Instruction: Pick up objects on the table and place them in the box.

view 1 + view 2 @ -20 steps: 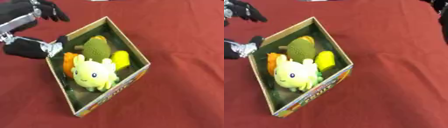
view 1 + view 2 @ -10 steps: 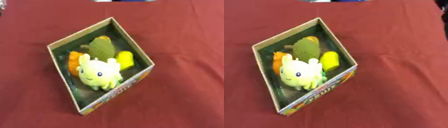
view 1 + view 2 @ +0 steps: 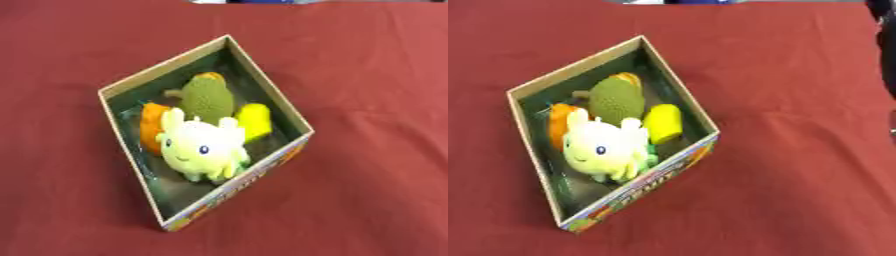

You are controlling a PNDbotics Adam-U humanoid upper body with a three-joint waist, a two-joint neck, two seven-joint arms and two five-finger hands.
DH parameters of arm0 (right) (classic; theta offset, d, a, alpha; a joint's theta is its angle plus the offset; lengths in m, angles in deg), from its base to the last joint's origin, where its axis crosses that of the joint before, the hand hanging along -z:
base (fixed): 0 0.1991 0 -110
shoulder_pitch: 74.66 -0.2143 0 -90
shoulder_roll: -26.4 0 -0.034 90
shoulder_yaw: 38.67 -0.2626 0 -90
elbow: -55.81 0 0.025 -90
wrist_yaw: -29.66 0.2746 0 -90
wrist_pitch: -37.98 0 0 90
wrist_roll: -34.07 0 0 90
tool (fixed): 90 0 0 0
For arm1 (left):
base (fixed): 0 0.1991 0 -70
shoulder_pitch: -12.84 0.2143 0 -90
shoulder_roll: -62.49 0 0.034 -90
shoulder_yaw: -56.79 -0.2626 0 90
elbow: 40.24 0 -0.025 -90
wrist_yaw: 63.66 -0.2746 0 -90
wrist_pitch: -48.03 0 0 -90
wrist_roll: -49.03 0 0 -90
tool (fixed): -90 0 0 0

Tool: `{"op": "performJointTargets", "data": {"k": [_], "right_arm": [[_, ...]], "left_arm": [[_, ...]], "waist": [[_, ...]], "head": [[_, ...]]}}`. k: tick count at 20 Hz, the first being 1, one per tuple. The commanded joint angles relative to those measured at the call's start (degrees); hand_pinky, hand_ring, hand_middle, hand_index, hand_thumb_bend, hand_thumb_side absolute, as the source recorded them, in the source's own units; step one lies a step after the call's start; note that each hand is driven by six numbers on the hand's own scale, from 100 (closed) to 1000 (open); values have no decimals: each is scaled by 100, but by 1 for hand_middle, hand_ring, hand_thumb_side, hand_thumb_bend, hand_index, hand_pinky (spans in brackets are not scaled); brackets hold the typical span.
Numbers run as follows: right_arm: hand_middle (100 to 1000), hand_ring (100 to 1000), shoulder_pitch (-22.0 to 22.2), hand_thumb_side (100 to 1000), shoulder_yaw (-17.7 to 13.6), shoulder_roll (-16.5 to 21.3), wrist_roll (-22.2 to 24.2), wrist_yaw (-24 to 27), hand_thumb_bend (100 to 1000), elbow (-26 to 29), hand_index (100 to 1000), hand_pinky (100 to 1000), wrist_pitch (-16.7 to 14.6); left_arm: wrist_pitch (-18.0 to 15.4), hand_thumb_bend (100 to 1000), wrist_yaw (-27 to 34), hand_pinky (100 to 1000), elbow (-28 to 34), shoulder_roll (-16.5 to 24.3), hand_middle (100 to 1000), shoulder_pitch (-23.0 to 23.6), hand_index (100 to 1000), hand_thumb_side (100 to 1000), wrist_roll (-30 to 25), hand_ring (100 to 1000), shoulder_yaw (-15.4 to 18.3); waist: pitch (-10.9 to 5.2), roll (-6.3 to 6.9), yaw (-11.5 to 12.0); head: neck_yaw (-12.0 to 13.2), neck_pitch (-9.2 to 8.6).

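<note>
Seemingly finished: plush toy [image 3: 203, 149], green fruit [image 3: 206, 97], yellow piece [image 3: 255, 120] and orange piece [image 3: 151, 126] inside box [image 3: 262, 100], red cloth otherwise bare, only the right hand partly seen.

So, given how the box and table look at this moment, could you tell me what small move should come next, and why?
Probably none beyond keeping both hands back. The plush toy, green fruit, yellow piece and orange piece all lie inside the box, and the red tablecloth around it shows nothing left to pick up. Only the right hand is partly in view.
</note>
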Motion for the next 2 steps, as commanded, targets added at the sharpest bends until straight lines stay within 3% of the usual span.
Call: {"op": "performJointTargets", "data": {"k": [1,2], "right_arm": [[751,839,-53,741,-64,61,-28,-118,100,84,827,871,-85],[748,836,-47,737,-72,61,-47,-147,100,84,825,870,-83]], "left_arm": [[-231,115,-22,744,85,-65,721,74,844,736,18,756,129],[-273,115,-72,744,85,-99,720,105,844,734,16,756,141]], "waist": [[-94,8,1],[-90,7,-2]], "head": [[8,-72],[14,-68]]}}
